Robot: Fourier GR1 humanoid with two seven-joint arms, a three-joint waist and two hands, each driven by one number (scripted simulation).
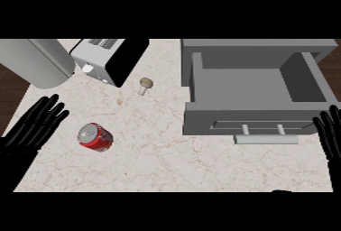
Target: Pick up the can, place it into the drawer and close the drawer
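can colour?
Red body, silver top, on the can; head view.

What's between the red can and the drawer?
Nothing: in the head view, only bare counter lies between the can and the drawer. The mushroom sits farther back.

Toaster (100, 58): stands at the far edge of the counter (173, 158), ahead of the left hand (28, 131) and somewhat to its right; shows a silver top with slots and a black side. Grey cylinder (36, 61): sits straight ahead of that hand's fingertips, just beside the Toaster. Mushroom (145, 85): rests farther to the hand's right, near the Toaster but apart from it. Counter: looks pale and marbled.
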